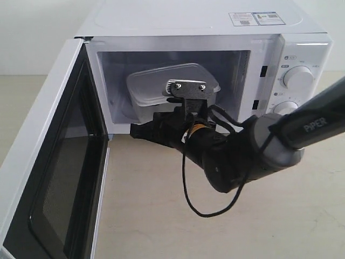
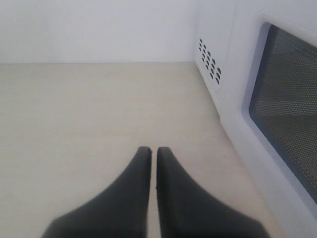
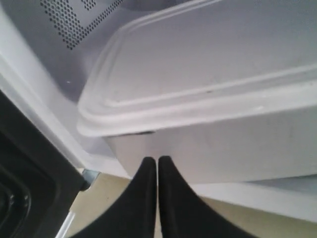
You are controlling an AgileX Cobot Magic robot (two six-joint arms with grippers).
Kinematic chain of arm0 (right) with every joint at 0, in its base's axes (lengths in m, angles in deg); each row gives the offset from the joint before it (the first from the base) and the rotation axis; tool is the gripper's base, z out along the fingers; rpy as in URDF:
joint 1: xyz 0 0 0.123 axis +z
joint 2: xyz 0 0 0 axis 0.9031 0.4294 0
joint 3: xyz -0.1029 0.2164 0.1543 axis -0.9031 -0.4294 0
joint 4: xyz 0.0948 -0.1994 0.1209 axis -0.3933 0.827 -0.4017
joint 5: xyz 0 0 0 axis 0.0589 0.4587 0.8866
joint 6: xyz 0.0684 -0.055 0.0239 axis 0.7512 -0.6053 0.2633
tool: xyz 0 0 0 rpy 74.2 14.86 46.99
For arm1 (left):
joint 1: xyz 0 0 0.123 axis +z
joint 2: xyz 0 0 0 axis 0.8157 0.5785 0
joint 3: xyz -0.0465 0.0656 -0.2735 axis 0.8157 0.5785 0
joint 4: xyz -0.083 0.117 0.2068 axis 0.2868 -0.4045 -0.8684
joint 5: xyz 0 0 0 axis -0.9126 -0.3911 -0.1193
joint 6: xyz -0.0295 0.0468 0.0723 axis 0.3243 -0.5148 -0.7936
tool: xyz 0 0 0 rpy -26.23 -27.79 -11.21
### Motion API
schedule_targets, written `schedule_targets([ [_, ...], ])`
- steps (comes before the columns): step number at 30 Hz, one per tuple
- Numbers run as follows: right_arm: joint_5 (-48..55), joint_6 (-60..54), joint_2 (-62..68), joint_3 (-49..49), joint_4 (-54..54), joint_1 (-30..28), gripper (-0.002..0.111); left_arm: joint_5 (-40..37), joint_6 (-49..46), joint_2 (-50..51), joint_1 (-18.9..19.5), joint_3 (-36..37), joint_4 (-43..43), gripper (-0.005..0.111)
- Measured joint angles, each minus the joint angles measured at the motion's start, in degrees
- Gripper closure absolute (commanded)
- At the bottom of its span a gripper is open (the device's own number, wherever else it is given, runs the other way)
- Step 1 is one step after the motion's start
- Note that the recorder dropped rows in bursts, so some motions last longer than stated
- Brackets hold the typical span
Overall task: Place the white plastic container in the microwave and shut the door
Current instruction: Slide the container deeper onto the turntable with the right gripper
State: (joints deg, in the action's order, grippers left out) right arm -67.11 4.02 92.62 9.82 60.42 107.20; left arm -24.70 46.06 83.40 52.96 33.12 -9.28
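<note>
The white plastic container (image 1: 161,82) lies inside the cavity of the microwave (image 1: 205,21), lid on and turned at an angle. The door (image 1: 54,162) stands wide open to the left, its black inner face showing. My right gripper (image 1: 133,129) is shut and empty at the cavity's front sill. In the right wrist view its tips (image 3: 157,159) meet the side wall of the container (image 3: 223,74), just under the lid's rim. My left gripper (image 2: 152,149) is shut on nothing, well above the table (image 2: 99,109) beside the door's outer window (image 2: 287,99). It is out of the exterior view.
Two round knobs (image 1: 298,77) sit on the microwave's right panel. My right arm's black cable (image 1: 186,189) loops down over the beige table in front of the cavity. Vent holes (image 2: 210,59) dot the microwave's side wall. The perforated cavity wall (image 3: 74,20) is close beside the container.
</note>
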Motion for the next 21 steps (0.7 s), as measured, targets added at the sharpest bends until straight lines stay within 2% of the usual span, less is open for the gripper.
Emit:
schedule_targets([
  [12,5.58,-2.41,4.27,11.46,-0.89,-2.99,0.108,0.0,0.0,0.0,0.0,0.0,0.0,0.102],
  [21,11.27,-2.41,4.27,12.7,-0.91,-3.71,0.108,0.0,0.0,0.0,0.0,0.0,0.0,0.102],
])
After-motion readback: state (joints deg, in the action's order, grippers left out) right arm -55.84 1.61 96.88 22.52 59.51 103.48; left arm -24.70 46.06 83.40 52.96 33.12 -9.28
